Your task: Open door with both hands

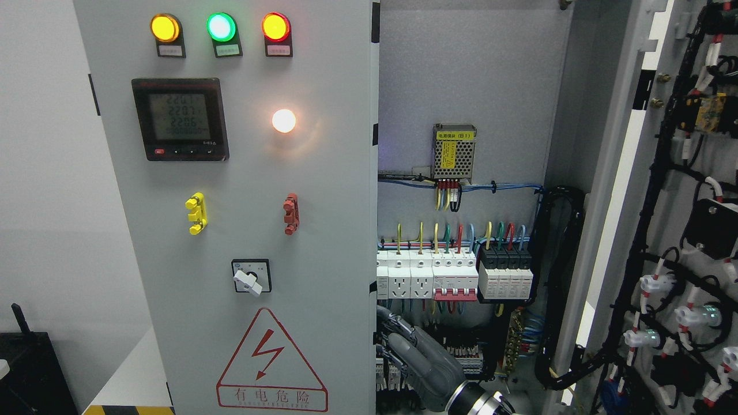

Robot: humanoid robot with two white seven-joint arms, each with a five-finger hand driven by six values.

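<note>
Door (248,230) left closed, right open | warning label (271,363) "有电危险" | robot hand (403,346) at door edge; grip unclear

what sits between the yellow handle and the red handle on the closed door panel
In the head view, nothing: the stretch of grey door panel between the yellow handle and the red handle is bare. The rotary switch sits lower.
</note>
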